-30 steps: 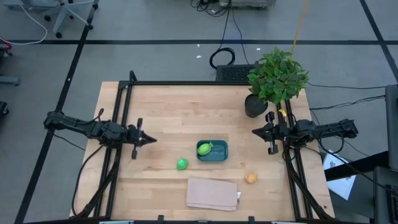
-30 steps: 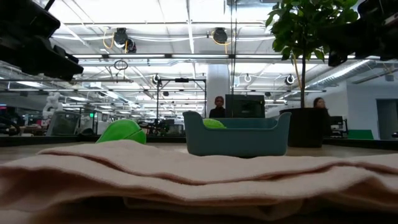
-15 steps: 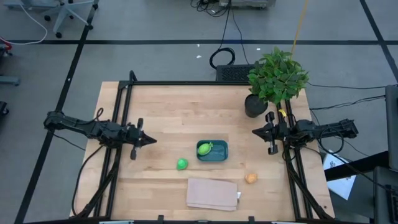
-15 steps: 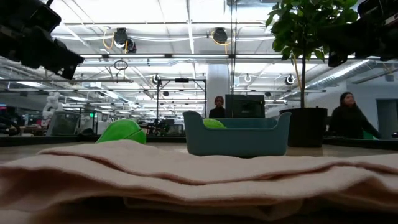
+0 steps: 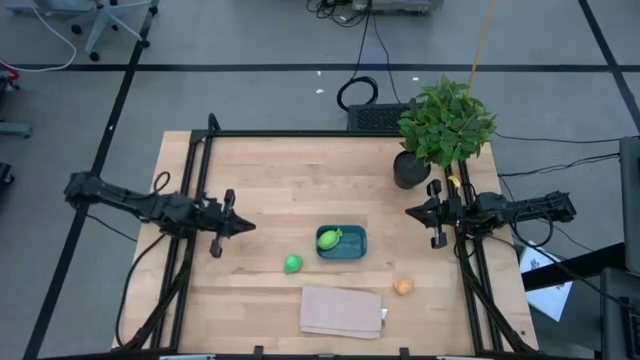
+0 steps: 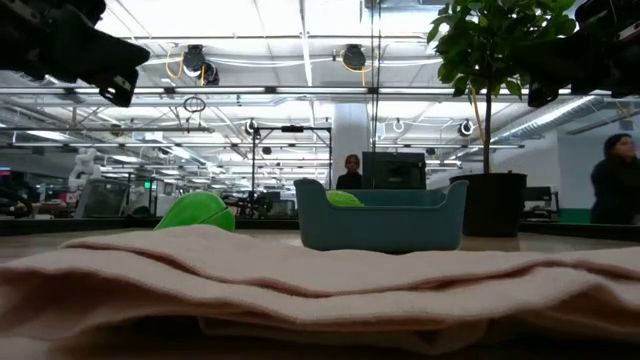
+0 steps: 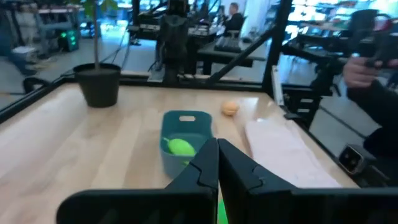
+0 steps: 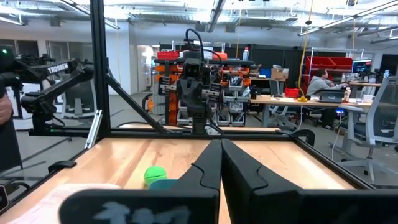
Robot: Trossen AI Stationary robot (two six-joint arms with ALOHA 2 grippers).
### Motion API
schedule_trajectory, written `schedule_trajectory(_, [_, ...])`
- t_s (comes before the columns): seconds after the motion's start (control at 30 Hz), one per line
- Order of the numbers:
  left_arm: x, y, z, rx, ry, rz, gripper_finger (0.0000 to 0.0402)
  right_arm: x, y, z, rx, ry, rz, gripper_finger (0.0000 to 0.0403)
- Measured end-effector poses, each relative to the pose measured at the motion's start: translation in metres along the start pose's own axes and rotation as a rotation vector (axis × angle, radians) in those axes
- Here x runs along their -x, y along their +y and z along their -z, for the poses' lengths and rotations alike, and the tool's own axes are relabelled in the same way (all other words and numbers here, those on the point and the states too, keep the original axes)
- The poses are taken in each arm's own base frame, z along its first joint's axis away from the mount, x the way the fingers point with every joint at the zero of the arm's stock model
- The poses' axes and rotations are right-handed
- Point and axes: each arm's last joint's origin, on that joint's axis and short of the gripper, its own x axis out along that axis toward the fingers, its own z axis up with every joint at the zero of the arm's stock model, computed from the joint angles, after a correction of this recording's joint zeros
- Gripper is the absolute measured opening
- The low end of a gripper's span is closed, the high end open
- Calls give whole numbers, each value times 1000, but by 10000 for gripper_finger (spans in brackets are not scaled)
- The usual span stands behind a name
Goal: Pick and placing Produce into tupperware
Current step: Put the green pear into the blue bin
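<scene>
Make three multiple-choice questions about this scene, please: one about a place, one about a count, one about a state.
1. Where is the orange fruit?
A. in the container
B. on the bare table
C. on the cloth

2. How many fruits lie in the container?
A. none
B. one
C. three

3. How is the left end effector?
A. shut, empty
B. open
C. holding a fruit

Answers:
1 B: the orange fruit sits on wood, apart from the beige cloth.
2 B: only the yellow-green fruit lies in the teal container.
3 A: the left end effector has its fingers together, nothing held.

Yellow-green fruit [image 5: 329, 238] inside teal tupperware [image 5: 355, 245]; bright green fruit [image 5: 292, 264], orange fruit [image 5: 403, 286] outside.
</scene>
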Motion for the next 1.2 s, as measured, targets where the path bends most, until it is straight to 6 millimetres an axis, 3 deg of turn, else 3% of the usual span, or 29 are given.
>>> schedule_trajectory(0.5, [-33,-11,-37,-60,45,2,3,0,0,0,-3,0,0,0])
schedule_trajectory(1.2, [-71,-48,-41,-85,173,136,3,0,0,0,-7,1,0,0])
